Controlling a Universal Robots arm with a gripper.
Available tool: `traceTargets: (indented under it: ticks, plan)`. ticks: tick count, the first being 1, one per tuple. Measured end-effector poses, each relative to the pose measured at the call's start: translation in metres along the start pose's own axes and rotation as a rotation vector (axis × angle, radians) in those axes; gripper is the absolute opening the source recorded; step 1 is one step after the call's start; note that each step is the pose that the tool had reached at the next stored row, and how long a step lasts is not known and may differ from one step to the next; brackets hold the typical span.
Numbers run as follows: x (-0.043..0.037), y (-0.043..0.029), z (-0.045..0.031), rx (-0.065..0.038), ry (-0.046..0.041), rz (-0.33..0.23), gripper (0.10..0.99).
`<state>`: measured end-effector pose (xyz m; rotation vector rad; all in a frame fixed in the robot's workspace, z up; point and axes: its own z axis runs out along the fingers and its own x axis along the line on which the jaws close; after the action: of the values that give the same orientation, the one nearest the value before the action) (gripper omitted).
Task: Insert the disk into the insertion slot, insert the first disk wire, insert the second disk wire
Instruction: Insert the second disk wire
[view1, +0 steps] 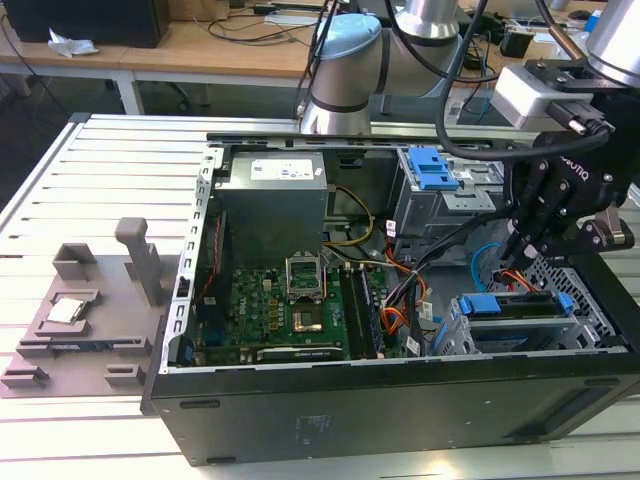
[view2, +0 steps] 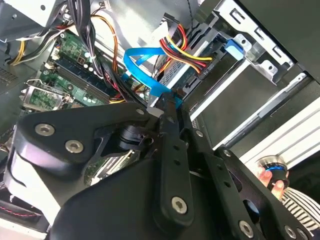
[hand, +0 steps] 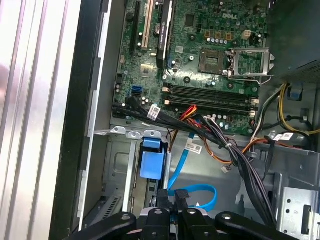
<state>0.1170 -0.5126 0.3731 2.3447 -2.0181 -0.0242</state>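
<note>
Item 1, pincer (view1: 520, 262): black, linked fingers, poised over the end of the open computer case (view1: 400, 410) that lies on the exterior view's right. Both wrist views show the fingers (view2: 170, 107) drawn close together, tips nearly meeting on the connector end of the blue wire (view2: 145, 75); judged to be gripping that connector, though the contact itself is masked by the fingers.

Item 2, disk (view1: 520, 305): directly below the pincer tips, standing on edge, its blue carrier already seated in the insertion slot (view1: 480, 335). Its long axis runs along the case's front edge, across the exterior view. The first step therefore reads as done.

Item 3, blue wire: loops away from the tips toward the motherboard (hand: 200, 55). The disk's connector edge lies just past the tips, on the side facing the wire bundle; this is the relation the wire step depends on.

Item 4, red-yellow-black power wires (view2: 185, 52): just beyond the blue loop.

Item 5, taller cage with blue latch (view1: 435, 170): farther off, behind the pincer.

Item 6, ribbed metal surface (view1: 110, 170): beneath the case.
</note>
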Motion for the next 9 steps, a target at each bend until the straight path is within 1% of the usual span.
traceTargets:
  ticks: [1, 3, 7, 8, 9]
  plan:
    - [0.0004, 0.0001, -0.0001, 0.000, 0.0019, 0.000, 0.161]
    - [0.0083, 0.0012, 0.0033, -0.001, 0.0037, 0.001, 0.161]
    - [0.0092, 0.0010, 0.0094, 0.000, 0.0023, 0.040, 0.161]
    - [0.0092, -0.0004, 0.0139, -0.001, 0.0015, 0.058, 0.161]
    - [0.0098, -0.0043, 0.0173, -0.001, 0.0028, 0.061, 0.161]
